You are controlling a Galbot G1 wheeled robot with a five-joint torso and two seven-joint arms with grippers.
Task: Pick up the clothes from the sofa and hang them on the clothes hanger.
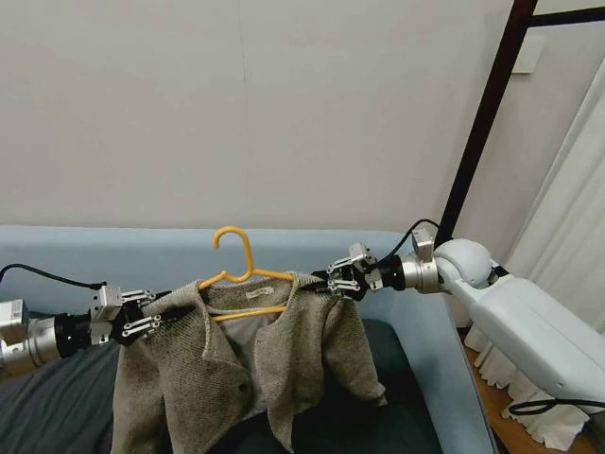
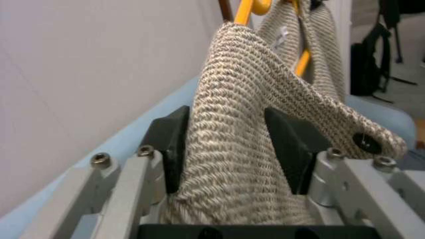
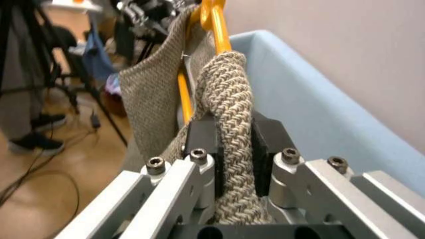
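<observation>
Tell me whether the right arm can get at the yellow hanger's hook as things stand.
Probably not. The hook stands bare above the cardigan, but the right tool is shut on one of its shoulders and the left tool is opening around the other; letting go would likely drop that side.

A plain pale wall [image 1: 284, 104] backs the light-blue sofa [image 1: 76, 251] (white curtain [image 1: 567, 218] at right, wooden floor [image 3: 79, 149]).
</observation>
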